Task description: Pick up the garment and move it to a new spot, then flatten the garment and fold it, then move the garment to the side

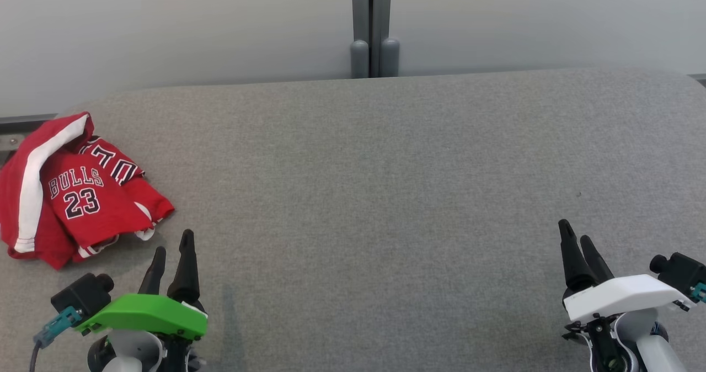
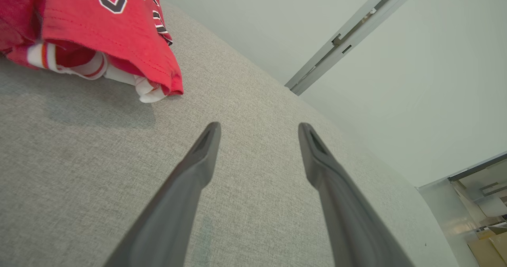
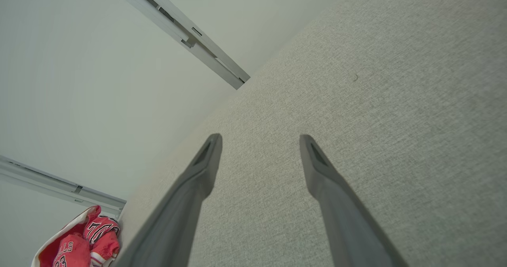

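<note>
1. The red jersey [image 1: 83, 195] lies crumpled in a heap on the grey surface [image 1: 386, 195], far left of the grey post [image 1: 371, 24] and nearer the robot than it.
2. Its chest print reads "BULLS" over "23". A folded-over flap beside that carries more striped lettering, too bent to read.
3. It looks like soft, light knit cloth that will sag and drag, so it probably needs a pinch through one layer. The loose hem corner facing the robot seems the easiest hold.
4. The left tool [image 1: 173, 240] hovers just beside that hem, left of the post, fingers spread wide and holding nothing.
5. The right tool [image 1: 573, 230] sits well right of the post over bare cloth, spread wide too and empty.
</note>
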### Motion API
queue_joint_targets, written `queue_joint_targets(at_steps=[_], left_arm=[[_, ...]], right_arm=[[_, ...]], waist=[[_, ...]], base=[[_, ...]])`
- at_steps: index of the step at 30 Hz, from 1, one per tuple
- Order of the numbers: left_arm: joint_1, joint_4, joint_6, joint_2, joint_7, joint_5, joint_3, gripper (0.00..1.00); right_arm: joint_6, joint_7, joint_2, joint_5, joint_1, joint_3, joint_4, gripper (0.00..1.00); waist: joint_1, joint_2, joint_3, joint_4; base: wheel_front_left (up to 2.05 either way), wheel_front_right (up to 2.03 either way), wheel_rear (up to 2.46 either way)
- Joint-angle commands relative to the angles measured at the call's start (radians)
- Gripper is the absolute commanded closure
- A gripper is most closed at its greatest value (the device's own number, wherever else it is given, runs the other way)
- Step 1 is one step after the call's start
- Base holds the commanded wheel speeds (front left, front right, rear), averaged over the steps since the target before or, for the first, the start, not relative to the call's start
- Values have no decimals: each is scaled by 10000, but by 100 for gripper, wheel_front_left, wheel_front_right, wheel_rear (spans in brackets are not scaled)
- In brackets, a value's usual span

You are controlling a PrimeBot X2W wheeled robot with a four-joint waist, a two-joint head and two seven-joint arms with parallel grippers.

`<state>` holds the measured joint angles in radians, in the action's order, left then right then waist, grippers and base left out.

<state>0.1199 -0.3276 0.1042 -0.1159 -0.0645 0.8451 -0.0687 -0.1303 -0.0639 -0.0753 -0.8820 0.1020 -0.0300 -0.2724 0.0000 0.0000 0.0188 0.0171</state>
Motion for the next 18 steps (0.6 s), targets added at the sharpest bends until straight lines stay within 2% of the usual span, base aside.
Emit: queue_joint_targets(at_steps=[1,8,13,18], left_arm=[[383,100,-50,-157,-120,-418,-55,0],[359,-44,-188,-236,-345,-1372,-265,0],[269,52,-440,-297,-498,-2014,-334,0],[160,99,-412,-396,-635,-2585,-493,0]], right_arm=[[-4,-116,-87,379,227,45,102,0],[-4,-342,-117,1327,226,133,15,0],[-4,-501,-103,2006,185,128,-3,0],[-5,-637,-118,2574,141,184,-118,0]], waist=[[0,0,-2,10],[0,0,-37,28],[0,0,-65,27],[0,0,-91,37]], base=[[0,0,0],[0,0,0],[0,0,0],[0,0,0]])
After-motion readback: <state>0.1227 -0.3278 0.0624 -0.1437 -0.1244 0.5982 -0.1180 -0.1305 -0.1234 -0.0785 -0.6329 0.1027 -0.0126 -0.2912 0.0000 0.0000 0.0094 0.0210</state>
